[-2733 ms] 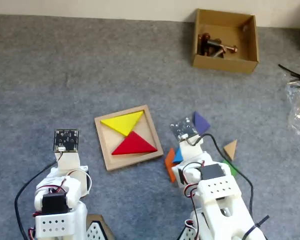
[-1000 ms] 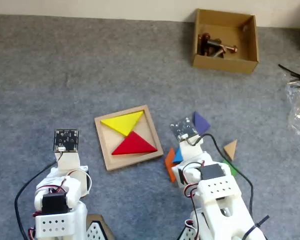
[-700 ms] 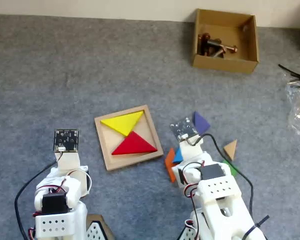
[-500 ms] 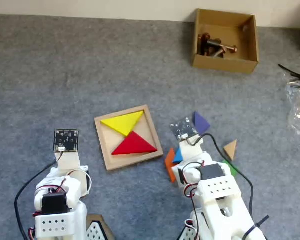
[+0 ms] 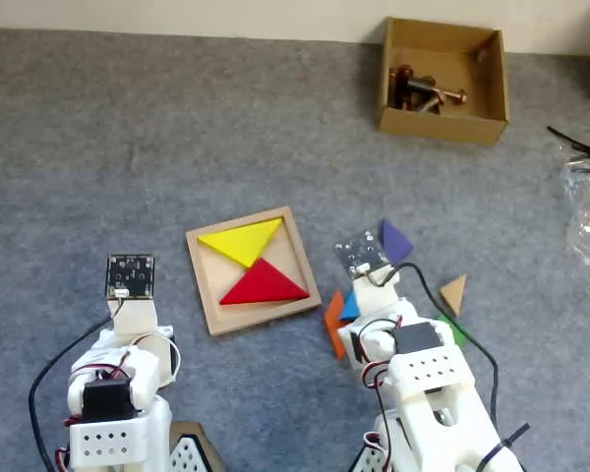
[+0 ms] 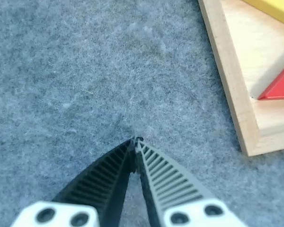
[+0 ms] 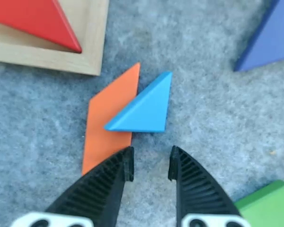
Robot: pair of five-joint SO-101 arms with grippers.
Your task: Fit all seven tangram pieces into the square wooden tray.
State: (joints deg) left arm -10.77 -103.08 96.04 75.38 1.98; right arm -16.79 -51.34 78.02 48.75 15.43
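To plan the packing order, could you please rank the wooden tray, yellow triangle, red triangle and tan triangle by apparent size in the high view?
1. wooden tray
2. yellow triangle and red triangle: they look alike, so I leave them unranked
3. tan triangle

Both arms are white moulded plastic; the left arm (image 5: 113, 393) and the right arm (image 5: 423, 383) carry black servo blocks, thin red wires and rows of small round holes; a black cable (image 5: 49, 370) loops beside each; a dark square board (image 5: 131, 276) tops each wrist; the fingers (image 6: 163, 182) are black, ribbed, tapered, on white screw-holed mounts.
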